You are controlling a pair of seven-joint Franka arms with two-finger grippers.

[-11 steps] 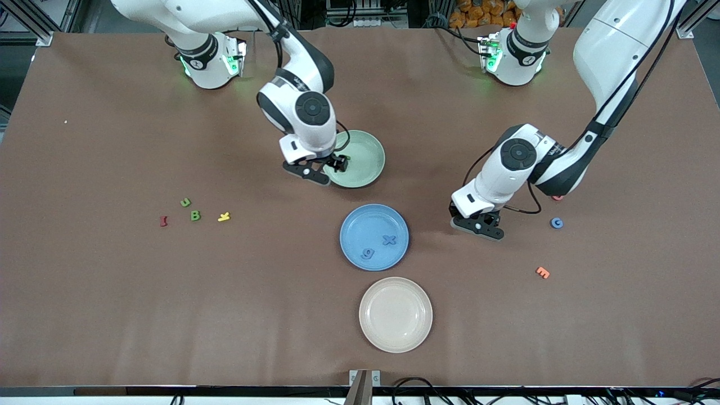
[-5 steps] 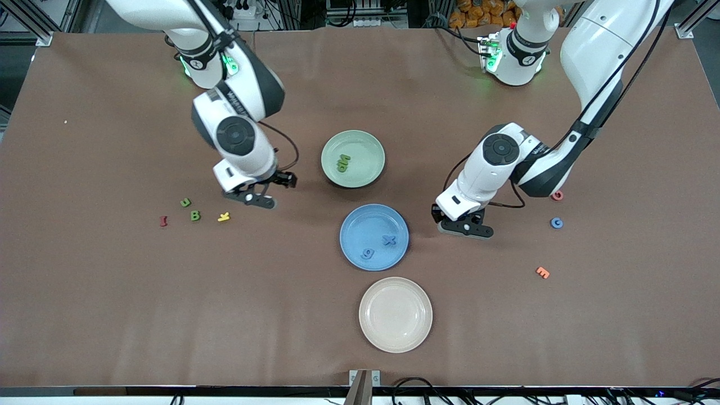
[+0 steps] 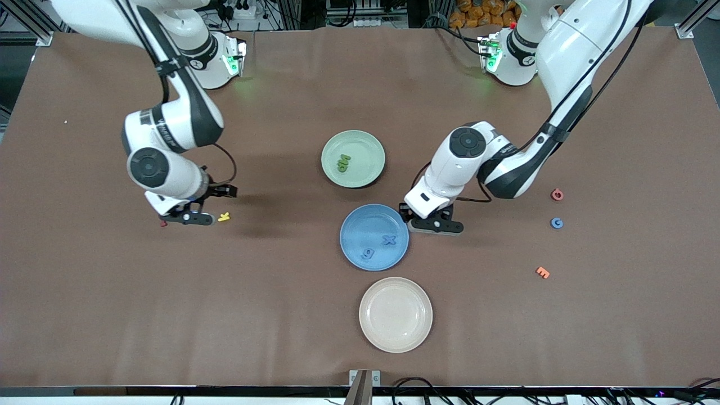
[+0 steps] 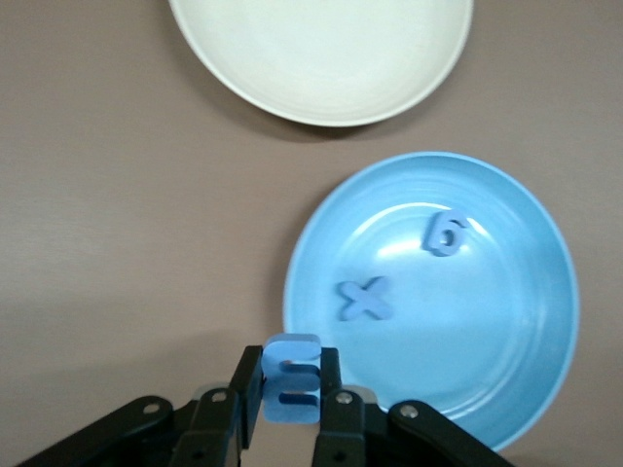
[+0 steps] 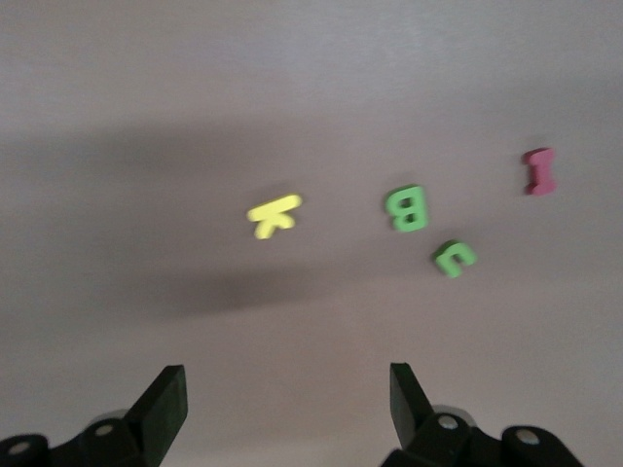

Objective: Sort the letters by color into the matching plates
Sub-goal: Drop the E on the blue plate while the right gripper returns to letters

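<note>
We judge delivery under way: the left gripper (image 4: 290, 413), pinching a blue letter (image 4: 290, 377), hangs at the blue plate's (image 3: 353, 250) rim and needs a short carry inward, while the right gripper (image 5: 282, 409), spread wide, hovers near 2 green letters (image 5: 406, 208).

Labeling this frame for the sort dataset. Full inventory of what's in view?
Green plate: one, pale mint, nearest the robots' bases, holds green letters, count unclear.
Blue plate: one, mid-table, holds blue x and 9.
Cream plate: one, nearest the front camera.
Loose letters, left arm's end: red, blue, orange.
Loose letters, right arm's end: yellow K, green B, green u, red I.
Left gripper: shut on blue letter, at blue plate's rim.
Right gripper: open, over that cluster.
</note>
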